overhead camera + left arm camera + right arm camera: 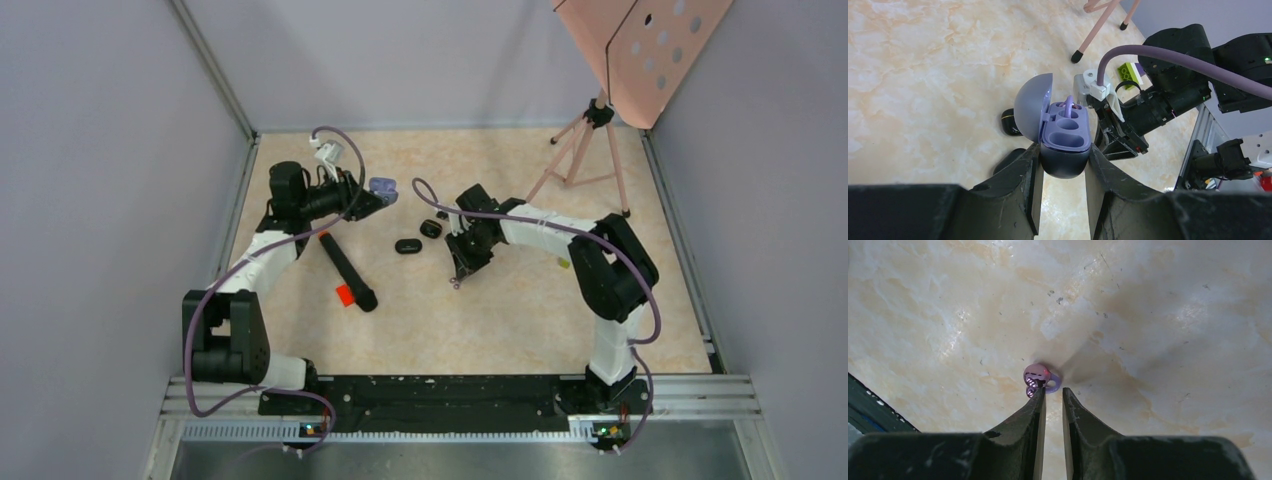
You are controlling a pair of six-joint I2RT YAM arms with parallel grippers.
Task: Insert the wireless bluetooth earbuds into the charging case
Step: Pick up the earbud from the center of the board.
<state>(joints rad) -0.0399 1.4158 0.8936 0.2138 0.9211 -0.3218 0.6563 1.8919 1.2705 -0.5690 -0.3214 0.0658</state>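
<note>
My left gripper is shut on the dark lower shell of a purple charging case, held off the table with its lid open. One pale purple earbud sits in the far slot; the near slot is empty. In the top view the case is at the back left. My right gripper points down at the table, jaws a narrow gap apart with nothing between them. A shiny purple earbud lies on the table touching the tip of its left finger. The right gripper is near the table's middle.
Two black oval cases lie between the arms. A long black microphone with a red piece lies left of centre. A pink tripod stands at the back right. Green and purple blocks lie beyond the right arm.
</note>
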